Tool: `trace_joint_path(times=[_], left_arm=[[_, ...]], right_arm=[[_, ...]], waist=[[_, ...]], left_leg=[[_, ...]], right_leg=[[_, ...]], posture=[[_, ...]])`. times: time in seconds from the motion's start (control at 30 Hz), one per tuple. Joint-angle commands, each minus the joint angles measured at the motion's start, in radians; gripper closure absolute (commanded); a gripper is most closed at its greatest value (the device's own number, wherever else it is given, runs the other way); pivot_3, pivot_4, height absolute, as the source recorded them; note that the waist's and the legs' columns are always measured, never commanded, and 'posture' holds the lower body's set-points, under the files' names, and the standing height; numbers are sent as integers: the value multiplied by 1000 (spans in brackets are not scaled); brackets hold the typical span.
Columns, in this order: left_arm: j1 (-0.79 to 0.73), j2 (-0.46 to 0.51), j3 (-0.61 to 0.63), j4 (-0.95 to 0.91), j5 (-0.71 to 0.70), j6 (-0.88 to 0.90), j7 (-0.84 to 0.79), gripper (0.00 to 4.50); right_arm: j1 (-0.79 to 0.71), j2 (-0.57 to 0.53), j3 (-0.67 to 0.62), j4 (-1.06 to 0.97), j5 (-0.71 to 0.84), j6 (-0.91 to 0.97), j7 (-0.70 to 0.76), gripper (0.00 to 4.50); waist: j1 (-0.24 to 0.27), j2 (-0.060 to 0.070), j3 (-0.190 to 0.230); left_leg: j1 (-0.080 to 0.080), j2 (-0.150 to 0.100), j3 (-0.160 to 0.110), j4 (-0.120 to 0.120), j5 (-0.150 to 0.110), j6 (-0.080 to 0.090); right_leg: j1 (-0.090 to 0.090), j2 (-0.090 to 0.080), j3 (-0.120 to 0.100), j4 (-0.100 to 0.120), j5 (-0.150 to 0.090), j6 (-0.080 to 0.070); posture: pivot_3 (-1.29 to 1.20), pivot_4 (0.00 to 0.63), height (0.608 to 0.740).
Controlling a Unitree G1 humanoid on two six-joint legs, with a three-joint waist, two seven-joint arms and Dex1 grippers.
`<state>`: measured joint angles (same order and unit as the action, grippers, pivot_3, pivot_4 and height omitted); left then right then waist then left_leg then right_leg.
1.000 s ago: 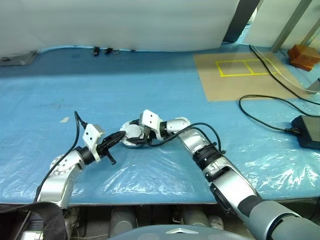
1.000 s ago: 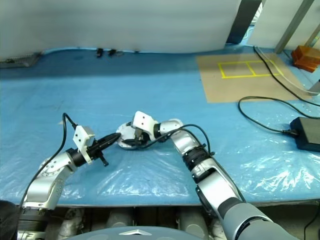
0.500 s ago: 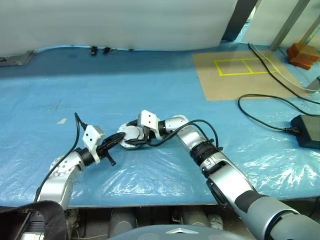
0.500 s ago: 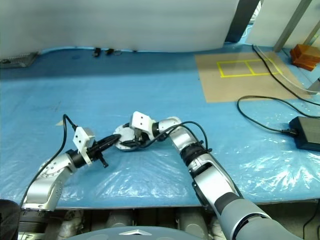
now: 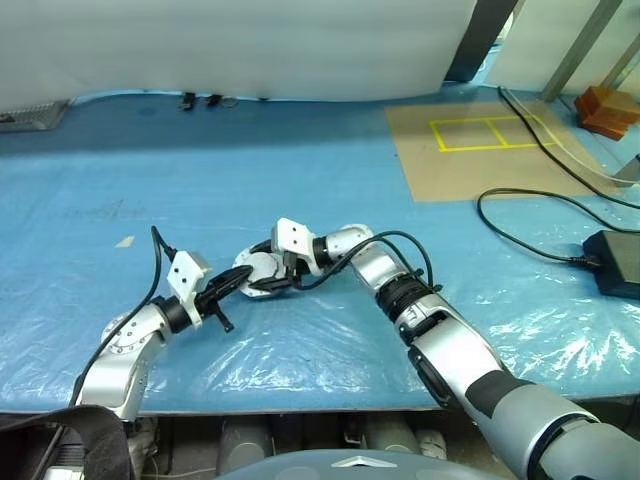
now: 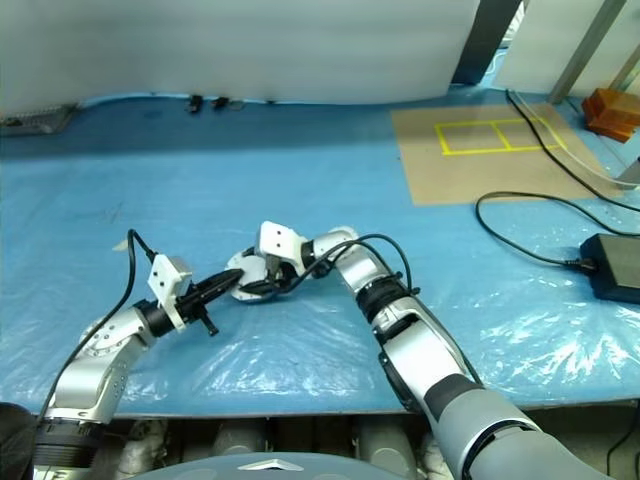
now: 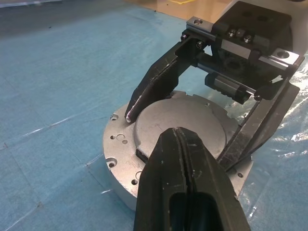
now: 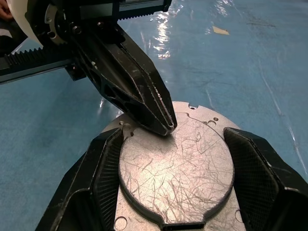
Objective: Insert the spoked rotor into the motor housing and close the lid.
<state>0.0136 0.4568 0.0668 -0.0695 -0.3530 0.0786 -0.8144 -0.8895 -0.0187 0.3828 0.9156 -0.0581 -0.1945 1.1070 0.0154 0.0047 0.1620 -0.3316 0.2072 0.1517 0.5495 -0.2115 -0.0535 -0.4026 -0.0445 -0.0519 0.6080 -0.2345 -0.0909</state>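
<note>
The motor housing (image 7: 118,166), a short round silver can, sits on the blue sheet in front of me. The lid (image 8: 178,178) lies flat on top of it, its scratched plain silver face up. My right gripper (image 5: 264,270) straddles the lid's raised round centre, with one black finger against each side. My left gripper (image 8: 163,122) is shut, and its tips rest on the left edge of the lid's face. The spoked rotor is hidden.
The table is covered with a blue plastic sheet (image 5: 300,180). A brown board with yellow tape (image 5: 480,150) lies at the far right. A black cable and power brick (image 5: 612,262) lie at the right edge, with orange blocks (image 5: 607,108) beyond. A small white scrap (image 5: 125,241) lies to the left.
My right forearm has swung a little and its wrist has turned slightly, with the fingers still at the lid. The left arm has not moved.
</note>
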Motion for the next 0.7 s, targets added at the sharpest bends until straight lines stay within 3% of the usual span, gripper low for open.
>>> trace_joint_path(times=[0.03, 0.7], left_arm=[[3, 3, 1, -37, -4, -3, 3, 4500], [4, 6, 7, -41, -6, -3, 5, 4500]], right_arm=[[8, -14, 12, 72, -38, 37, 10, 1526], [-11, -45, 17, 159, -94, -65, -24, 1526]], waist=[[1, 0, 0], [7, 0, 0]], left_leg=[[0, 0, 0, 0, 0, 0], [-1, 0, 0, 1, 0, 0]], right_leg=[[0, 0, 0, 0, 0, 0], [0, 0, 0, 0, 0, 0]], posture=[[0, 150, 740], [0, 150, 740]])
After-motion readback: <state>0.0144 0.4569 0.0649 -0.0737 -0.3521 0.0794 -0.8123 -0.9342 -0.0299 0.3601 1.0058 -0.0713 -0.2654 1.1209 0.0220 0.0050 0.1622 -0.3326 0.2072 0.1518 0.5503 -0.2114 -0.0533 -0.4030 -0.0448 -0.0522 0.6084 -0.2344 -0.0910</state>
